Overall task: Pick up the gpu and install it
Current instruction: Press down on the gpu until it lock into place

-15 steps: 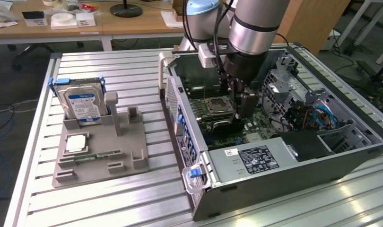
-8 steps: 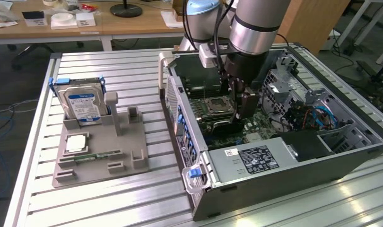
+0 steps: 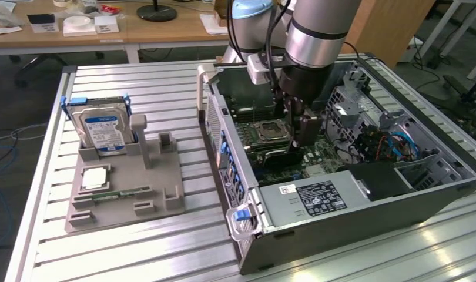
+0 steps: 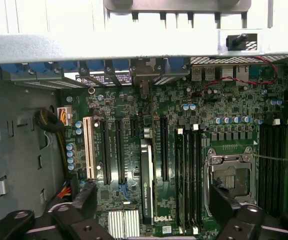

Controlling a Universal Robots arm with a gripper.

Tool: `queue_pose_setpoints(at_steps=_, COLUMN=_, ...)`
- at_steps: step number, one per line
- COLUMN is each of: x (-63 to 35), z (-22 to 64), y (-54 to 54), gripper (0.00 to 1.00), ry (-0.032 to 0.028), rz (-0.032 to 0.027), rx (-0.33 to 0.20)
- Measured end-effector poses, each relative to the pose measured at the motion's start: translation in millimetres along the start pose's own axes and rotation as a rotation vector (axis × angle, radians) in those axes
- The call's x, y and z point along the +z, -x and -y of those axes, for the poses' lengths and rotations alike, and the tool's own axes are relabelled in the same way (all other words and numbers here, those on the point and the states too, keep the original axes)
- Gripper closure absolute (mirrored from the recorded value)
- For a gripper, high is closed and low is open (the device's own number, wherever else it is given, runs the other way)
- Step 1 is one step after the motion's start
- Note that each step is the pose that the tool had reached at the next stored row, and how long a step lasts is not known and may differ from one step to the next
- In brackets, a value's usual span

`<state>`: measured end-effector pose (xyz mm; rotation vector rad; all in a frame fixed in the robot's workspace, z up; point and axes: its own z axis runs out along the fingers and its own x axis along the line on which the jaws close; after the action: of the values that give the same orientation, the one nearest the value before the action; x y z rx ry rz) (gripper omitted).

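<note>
- Hovering inside the open computer case [image 3: 449, 176], your gripper [image 4: 149, 210] stands wide, holding nothing.
- The gpu [image 4: 146, 185] sits edge-on in a motherboard slot, between the fingers [image 4: 86, 200].
- Any tilt could leave it half-seated.

Matt dark gpu [image 4: 146, 184], ribbed glossy aluminium table [image 3: 144, 88].

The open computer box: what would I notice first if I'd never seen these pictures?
First, the robot arm reaching into the open computer case on the exterior view's right, its gripper open over the green motherboard. In the wrist view, the gpu stands edge-on on that board, between the fingers. On the exterior view's left, a hard drive stands in a grey holder.
</note>
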<state>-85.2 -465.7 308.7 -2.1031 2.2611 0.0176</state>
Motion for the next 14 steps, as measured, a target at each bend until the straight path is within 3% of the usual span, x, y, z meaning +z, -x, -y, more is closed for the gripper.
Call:
queue_pose_setpoints(at_steps=4, x=0.0, z=0.0, y=0.0, gripper=0.21, ry=0.0, rz=0.0, rx=0.0)
queue_pose_setpoints(at_steps=5, x=0.0, z=0.0, y=0.0, gripper=0.21, ry=0.0, rz=0.0, rx=0.0)
queue_pose_setpoints(at_steps=7, x=0.0, z=0.0, y=0.0, gripper=0.33, ry=0.0, rz=0.0001, rx=0.0)
queue_pose_setpoints(at_steps=8, x=0.0, z=0.0, y=0.0, gripper=0.33, ry=0.0, rz=0.0001, rx=0.0)
queue_pose_setpoints(at_steps=11, x=0.0, z=0.0, y=0.0, gripper=0.5, ry=0.0, rz=0.0, rx=0.0)
queue_pose_setpoints(at_steps=13, x=0.0, z=0.0, y=0.0, gripper=0.5, ry=0.0, rz=0.0, rx=0.0)
queue_pose_setpoints(at_steps=14, x=0.0, z=0.0, y=0.0, gripper=0.56, ry=0.0, rz=0.0, rx=0.0)
